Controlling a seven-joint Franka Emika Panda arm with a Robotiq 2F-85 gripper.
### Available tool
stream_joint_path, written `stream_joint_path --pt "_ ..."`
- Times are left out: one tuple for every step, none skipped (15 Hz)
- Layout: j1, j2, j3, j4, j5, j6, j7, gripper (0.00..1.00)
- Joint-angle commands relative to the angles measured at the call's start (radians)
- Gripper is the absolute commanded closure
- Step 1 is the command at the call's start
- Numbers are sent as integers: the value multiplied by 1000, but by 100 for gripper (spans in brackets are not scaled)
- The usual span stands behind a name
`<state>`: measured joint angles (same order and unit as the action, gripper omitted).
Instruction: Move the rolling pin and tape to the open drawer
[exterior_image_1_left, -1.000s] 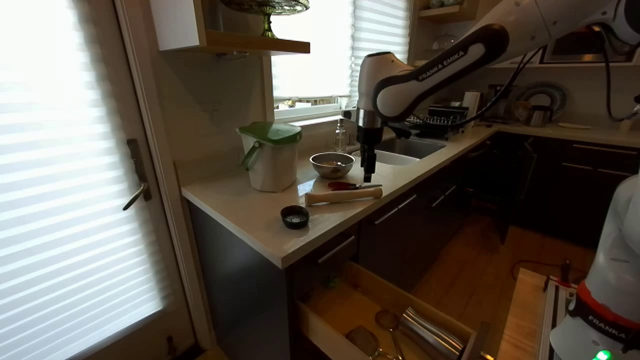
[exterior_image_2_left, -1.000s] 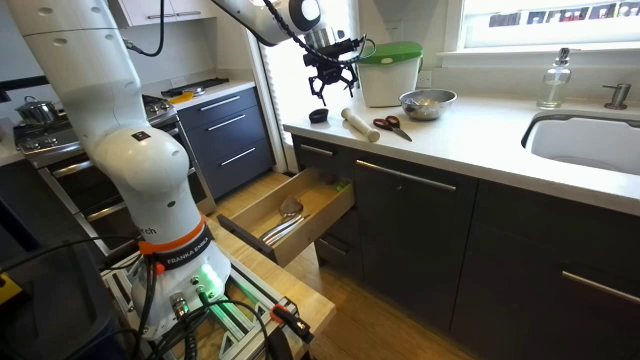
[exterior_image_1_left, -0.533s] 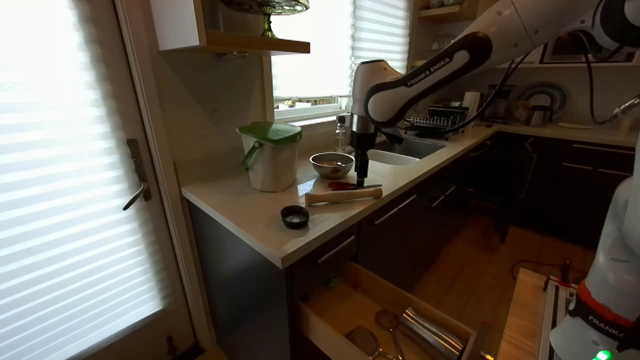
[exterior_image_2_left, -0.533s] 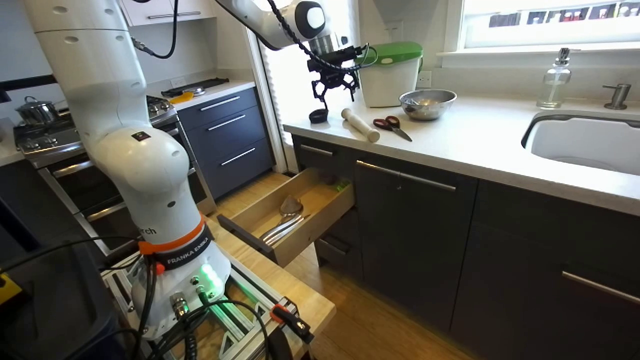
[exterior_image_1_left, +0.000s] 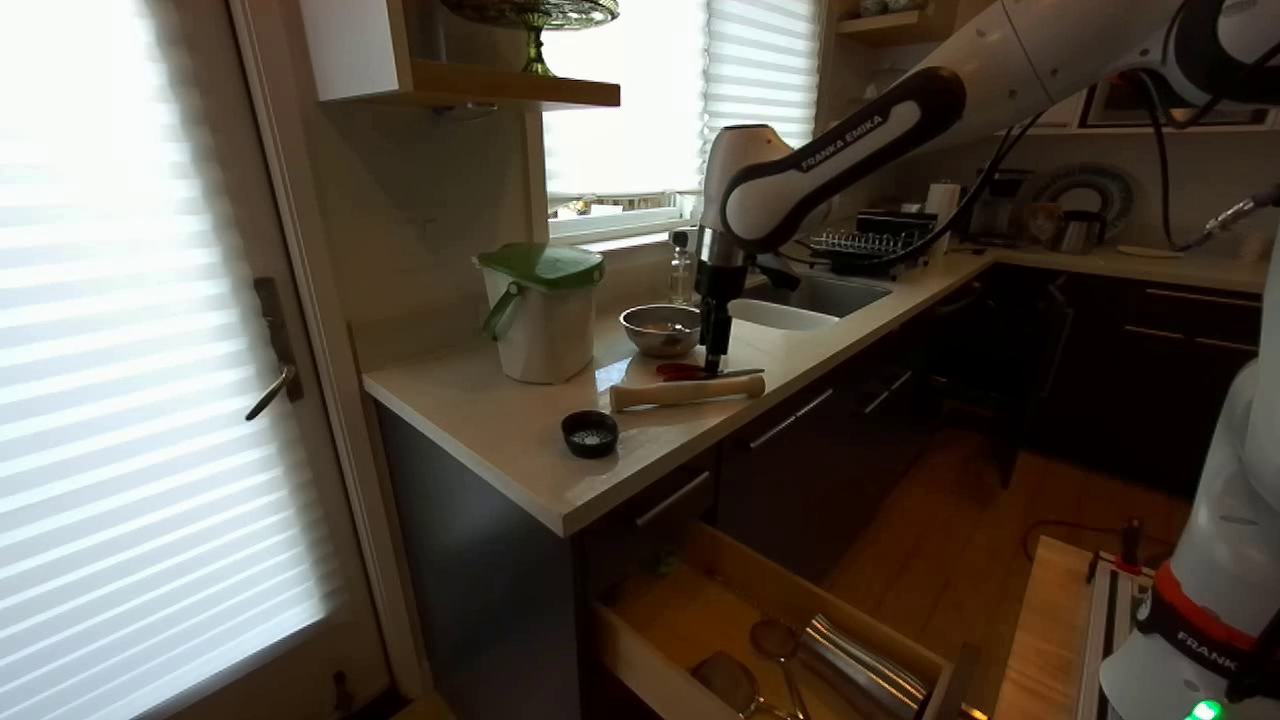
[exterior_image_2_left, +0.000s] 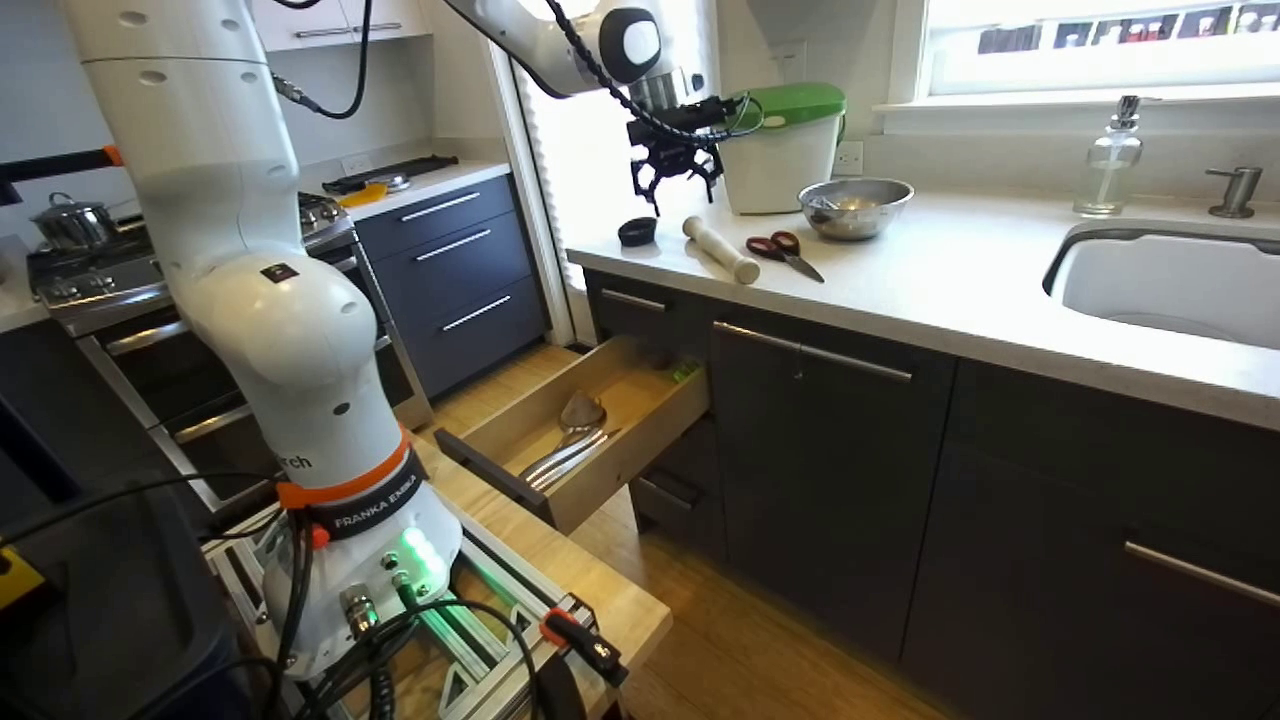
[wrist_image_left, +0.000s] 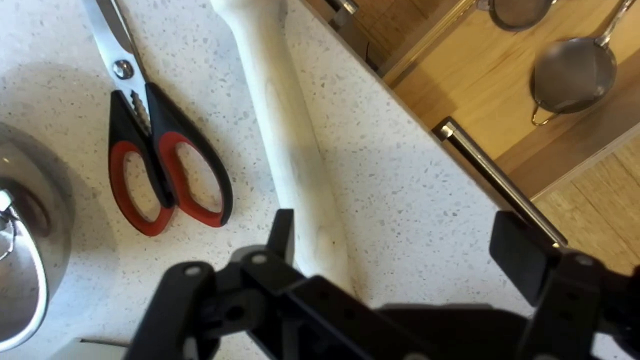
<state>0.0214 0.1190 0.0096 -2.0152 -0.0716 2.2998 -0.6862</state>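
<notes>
The rolling pin (exterior_image_1_left: 688, 391) is a light tan wooden cylinder lying on the counter; it also shows in an exterior view (exterior_image_2_left: 720, 250) and the wrist view (wrist_image_left: 295, 145). The black ring-shaped tape (exterior_image_1_left: 590, 436) lies beside it near the counter's end, also in an exterior view (exterior_image_2_left: 637, 233); it is out of the wrist view. My gripper (exterior_image_2_left: 684, 204) is open and empty above the counter. In the wrist view my gripper (wrist_image_left: 395, 225) has the pin's near end between its fingertips, close to the left one. The open drawer (exterior_image_2_left: 630, 455) is below the counter, also in the wrist view (wrist_image_left: 470, 85).
Red-handled scissors (exterior_image_2_left: 785, 255) lie beside the pin. A metal bowl (exterior_image_2_left: 870, 215) and a white bin with a green lid (exterior_image_2_left: 785, 160) stand behind. The sink (exterior_image_2_left: 1180, 290) is farther along. Strainers (wrist_image_left: 572, 75) lie in the drawer. A drawer handle (wrist_image_left: 500, 177) sits under the counter edge.
The arm has moved down and shifted slightly, to the left in an exterior view and slightly right in an exterior view. The gripper stays open. The pin and tape have not moved.
</notes>
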Motion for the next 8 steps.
stream_joint_path --pt "-31 65 16 52 49 30 -108 0" --pt "-35 80 19 64 54 32 -129 0" --pt "-39 92 24 73 64 33 -151 0" --pt "-41 106 28 82 66 37 -166 0" --pt "-42 123 29 93 57 44 -173 0" --pt "-47 138 34 102 66 50 -193 0" --pt "-49 153 36 110 62 63 -199 0" --pt "-53 167 40 119 66 64 -211 0"
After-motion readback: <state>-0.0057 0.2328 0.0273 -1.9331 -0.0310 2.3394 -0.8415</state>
